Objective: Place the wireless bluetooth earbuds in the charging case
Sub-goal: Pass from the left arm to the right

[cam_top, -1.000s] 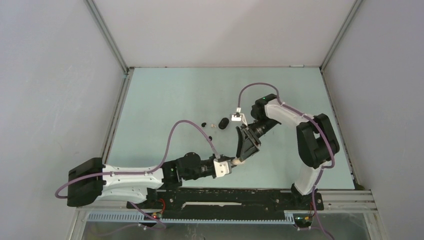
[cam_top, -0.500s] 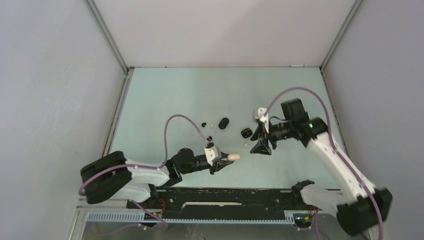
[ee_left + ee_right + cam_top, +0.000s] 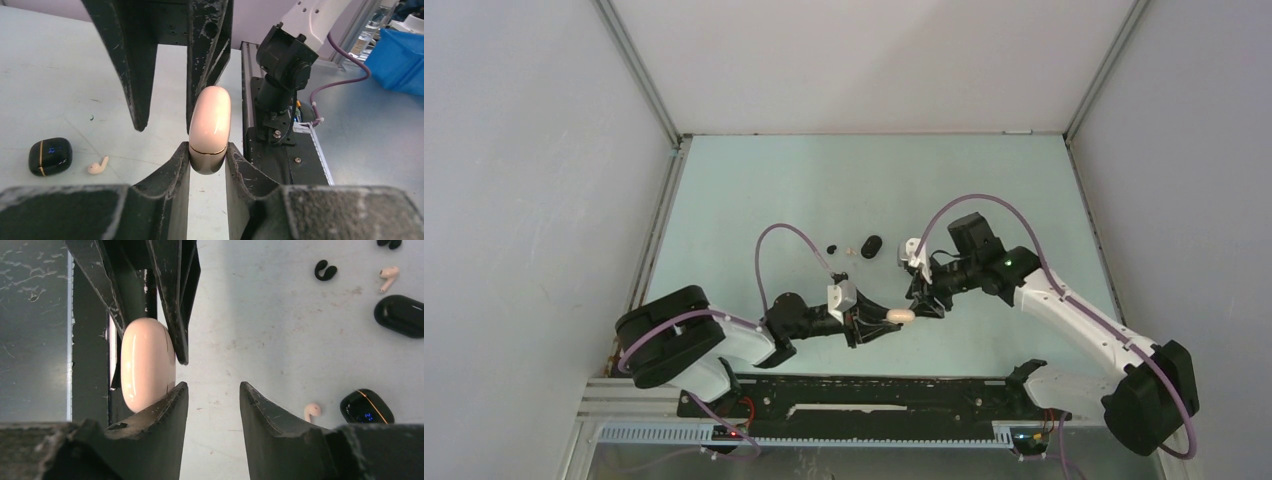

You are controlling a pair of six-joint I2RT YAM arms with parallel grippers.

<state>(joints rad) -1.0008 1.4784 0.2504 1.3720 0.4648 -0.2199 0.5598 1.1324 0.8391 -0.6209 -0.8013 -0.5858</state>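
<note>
Left gripper clamping pink case, right gripper parted, its camera adds black earbud

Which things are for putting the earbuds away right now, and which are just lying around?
In the job now:
- pale pink case, pinched in the left gripper
- right gripper, open beside it
- pale earbud and second pale earbud, probably its pair

Lying about for now:
- black case with a blue light
- plain black case
- black earbud
</note>
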